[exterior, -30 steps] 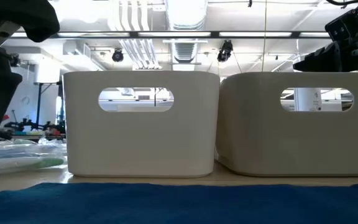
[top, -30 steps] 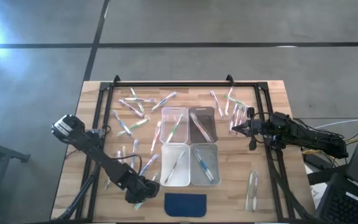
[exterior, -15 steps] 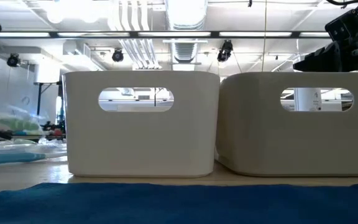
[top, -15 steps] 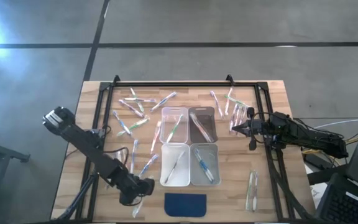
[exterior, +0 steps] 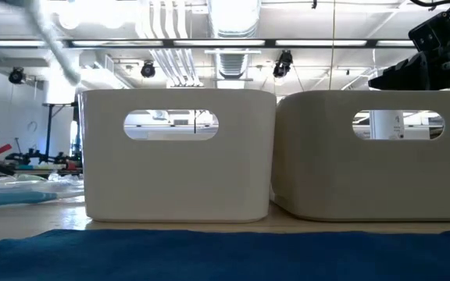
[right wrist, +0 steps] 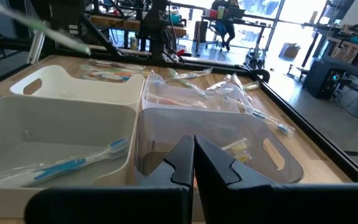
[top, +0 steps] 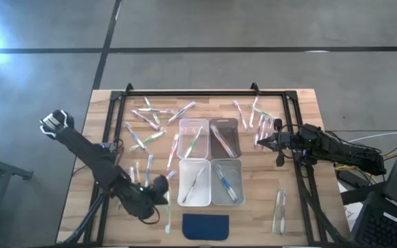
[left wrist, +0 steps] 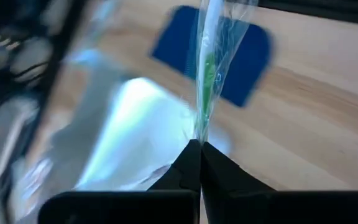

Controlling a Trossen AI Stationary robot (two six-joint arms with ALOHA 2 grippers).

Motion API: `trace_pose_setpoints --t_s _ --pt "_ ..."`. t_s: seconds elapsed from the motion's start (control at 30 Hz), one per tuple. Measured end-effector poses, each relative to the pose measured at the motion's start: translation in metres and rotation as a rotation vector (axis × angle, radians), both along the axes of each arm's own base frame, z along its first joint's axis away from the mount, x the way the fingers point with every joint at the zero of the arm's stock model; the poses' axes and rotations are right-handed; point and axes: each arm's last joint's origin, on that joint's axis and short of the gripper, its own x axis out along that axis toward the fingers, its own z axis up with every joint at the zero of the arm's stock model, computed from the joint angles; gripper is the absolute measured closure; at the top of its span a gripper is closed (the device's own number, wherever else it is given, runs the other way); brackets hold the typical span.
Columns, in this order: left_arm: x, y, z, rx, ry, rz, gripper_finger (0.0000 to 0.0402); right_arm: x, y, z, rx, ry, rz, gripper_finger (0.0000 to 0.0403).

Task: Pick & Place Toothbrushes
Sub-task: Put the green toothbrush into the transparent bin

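High view, left gripper [top: 163, 195] beside the near-left bin [top: 194, 182], fingers clamped on a wrapped toothbrush [left wrist: 209, 68] left of the blue pad [top: 206, 226], apparently lifted clear, right gripper [top: 259, 143] closed and empty by the far-right bin [top: 224, 137].

Four rectangular plastic bins [top: 193, 129] sit in a two-by-two block on the wooden tabletop [top: 295, 220]. One dark blue flat pad [top: 206, 226] lies beside them. Dozens of thin wrapped toothbrushes [top: 145, 138] lie scattered; their exact number cannot be told.
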Motion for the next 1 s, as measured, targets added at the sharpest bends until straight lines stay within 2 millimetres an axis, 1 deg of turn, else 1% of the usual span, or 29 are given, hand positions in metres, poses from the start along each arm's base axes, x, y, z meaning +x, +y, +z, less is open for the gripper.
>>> trace_pose_setpoints --t_s 0.07,0.17,0.27,0.37,0.5,0.63,0.77,0.87,1.0 --pt "-0.002 0.005 0.012 -0.034 -0.059 0.093 0.0401 0.0 0.0 0.0 0.0 0.0 0.0 0.0394" --pt "-0.002 0.012 0.029 -0.093 -0.194 0.308 0.0401 0.0 0.0 0.0 0.0 0.0 0.0 0.0394" --pt "-0.001 0.022 0.045 -0.081 -0.354 0.497 0.0401 0.0 0.0 0.0 0.0 0.0 0.0 0.0394" --pt "0.006 0.033 0.06 -0.12 -0.507 0.678 0.0401 0.0 0.0 0.0 0.0 0.0 0.0 0.0394" --pt "0.02 0.057 0.076 -0.247 -0.626 0.833 0.0401 0.0 0.0 0.0 0.0 0.0 0.0 0.0394" --pt "0.035 0.087 0.087 -0.339 -0.68 0.945 0.0401 0.0 0.0 0.0 0.0 0.0 -0.001 0.0394" --pt "0.047 0.118 0.098 -0.446 -0.705 1.004 0.0401 0.0 0.0 0.0 0.0 0.0 0.0 0.0394" --pt "0.05 0.139 0.106 -0.519 -0.708 1.064 0.0401 0.0 0.0 0.0 0.0 0.0 0.0 0.0394" --pt "0.049 0.164 0.118 -0.601 -0.72 1.197 0.0401 0.0 0.0 0.0 0.0 0.0 0.0 0.0394"
